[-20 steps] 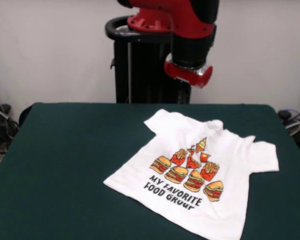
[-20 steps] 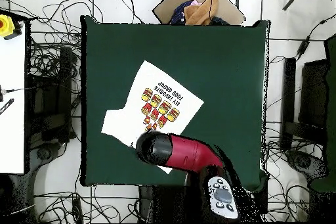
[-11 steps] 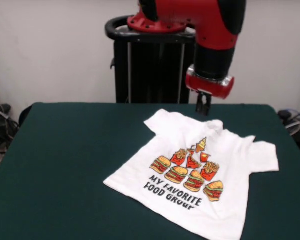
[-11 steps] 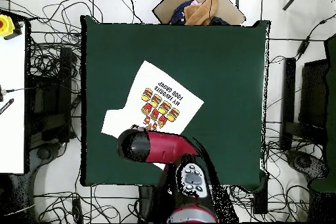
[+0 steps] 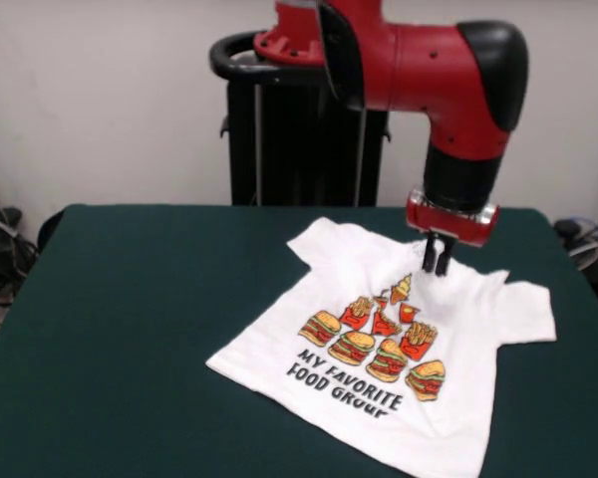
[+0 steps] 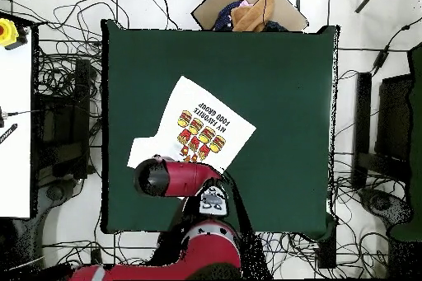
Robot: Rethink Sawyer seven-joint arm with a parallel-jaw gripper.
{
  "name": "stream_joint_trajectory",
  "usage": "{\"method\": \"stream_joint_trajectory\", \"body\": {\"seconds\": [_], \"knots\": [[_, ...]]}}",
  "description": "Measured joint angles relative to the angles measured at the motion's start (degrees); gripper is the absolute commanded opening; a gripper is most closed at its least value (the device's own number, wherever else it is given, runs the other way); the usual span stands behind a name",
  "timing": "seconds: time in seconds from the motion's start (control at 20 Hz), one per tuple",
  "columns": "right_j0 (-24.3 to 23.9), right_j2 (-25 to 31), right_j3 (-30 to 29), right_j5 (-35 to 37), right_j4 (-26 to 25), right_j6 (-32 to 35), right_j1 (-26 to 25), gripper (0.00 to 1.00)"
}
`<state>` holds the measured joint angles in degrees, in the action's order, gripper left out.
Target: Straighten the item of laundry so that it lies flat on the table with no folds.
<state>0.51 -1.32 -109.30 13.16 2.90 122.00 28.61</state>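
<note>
The item of laundry (image 5: 458, 319), a white T-shirt with burgers, fries and black text, lies print up on the right half of the green table (image 5: 130, 319). Its hem points toward the near edge and both sleeves are spread. The cloth is slightly rumpled at the collar. My gripper (image 5: 437, 263) hangs point down just above the collar, its fingers open by a narrow gap with nothing between them. From overhead the shirt (image 6: 206, 117) lies left of the table's (image 6: 280, 88) middle, and my arm's wrist (image 6: 157, 176) covers its collar end and hides the gripper.
The black pedestal (image 5: 279, 129) stands behind the table's far edge. In the overhead view a cardboard box with cloths (image 6: 247, 10) sits beyond the table's top edge, cables run all round on the floor, and a white bench (image 6: 16, 129) stands to the left.
My arm has swung to the right in the front view and come down. The gripper, first out of sight, now hangs just above the shirt's collar. The shirt has not moved.
</note>
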Motion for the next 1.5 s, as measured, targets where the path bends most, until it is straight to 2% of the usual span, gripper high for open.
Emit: {"method": "stream_joint_trajectory", "body": {"seconds": [0.35, 0.55, 1.05, 1.5], "knots": [[2.48, -0.79, 4.54, -0.07, 3.6, 0.0, -5.07, 0.0], [4.04, -1.97, 6.44, 0.33, 5.71, 0.0, -6.01, 0.0], [5.79, -3.42, 10.41, 3.63, 9.07, 0.0, -6.34, 0.0], [6.18, -5.03, 12.88, 9.04, 9.39, 0.0, -6.13, 0.0]]}}
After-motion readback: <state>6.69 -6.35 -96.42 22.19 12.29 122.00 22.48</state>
